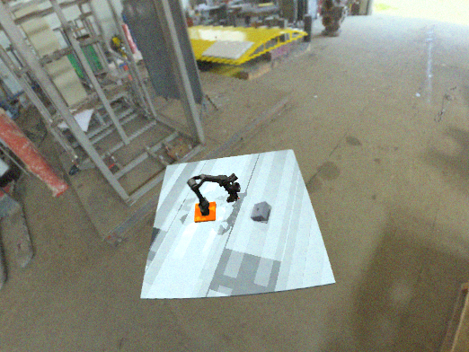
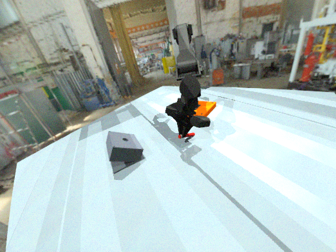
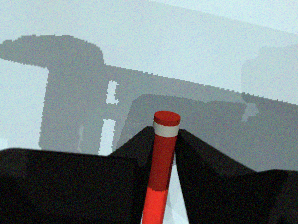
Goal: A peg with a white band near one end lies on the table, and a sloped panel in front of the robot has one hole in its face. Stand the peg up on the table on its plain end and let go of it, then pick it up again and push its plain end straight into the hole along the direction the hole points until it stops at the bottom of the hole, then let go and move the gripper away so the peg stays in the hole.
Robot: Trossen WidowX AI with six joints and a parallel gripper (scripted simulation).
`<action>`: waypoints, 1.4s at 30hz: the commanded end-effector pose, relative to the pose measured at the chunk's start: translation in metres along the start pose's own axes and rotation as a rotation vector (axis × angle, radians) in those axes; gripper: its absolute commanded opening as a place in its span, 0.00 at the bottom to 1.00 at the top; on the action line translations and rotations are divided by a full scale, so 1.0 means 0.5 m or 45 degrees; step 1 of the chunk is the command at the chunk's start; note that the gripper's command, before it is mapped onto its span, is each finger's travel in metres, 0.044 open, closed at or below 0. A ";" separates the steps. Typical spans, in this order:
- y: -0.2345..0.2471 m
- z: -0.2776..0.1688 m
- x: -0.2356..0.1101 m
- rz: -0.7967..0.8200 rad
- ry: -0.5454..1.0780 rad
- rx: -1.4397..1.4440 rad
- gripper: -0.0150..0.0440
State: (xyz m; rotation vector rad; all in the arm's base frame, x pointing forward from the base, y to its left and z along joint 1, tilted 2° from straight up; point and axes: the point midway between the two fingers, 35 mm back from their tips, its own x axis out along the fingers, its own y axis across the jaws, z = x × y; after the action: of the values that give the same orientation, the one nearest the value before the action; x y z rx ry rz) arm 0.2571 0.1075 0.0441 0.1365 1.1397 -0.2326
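My gripper is shut on the red peg. In the wrist view the peg's white-banded end sticks out past the fingertips, and the plain end runs back between the fingers and out of view. In the exterior view the peg lies nearly level, just above the table, with a red tip showing on each side of the fingers. The grey sloped panel stands apart from the gripper. Its hole is open and empty.
The arm's orange base plate sits behind the gripper. The pale striped table ends at its edges onto a workshop floor. Metal racks stand off the table at the far left.
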 end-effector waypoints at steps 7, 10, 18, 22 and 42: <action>0.000 -0.008 -0.011 0.000 -0.113 0.004 0.34; 0.000 -0.010 -0.015 0.000 -0.146 0.004 0.34; 0.000 -0.017 -0.023 0.000 -0.233 0.005 0.34; 0.000 -0.020 -0.027 0.000 -0.277 0.005 0.34; 0.000 -0.040 -0.046 0.000 -0.495 0.005 0.34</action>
State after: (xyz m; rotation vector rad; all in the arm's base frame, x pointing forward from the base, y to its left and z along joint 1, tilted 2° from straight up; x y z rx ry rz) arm 0.2326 0.1145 0.0562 0.0895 0.7820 -0.2475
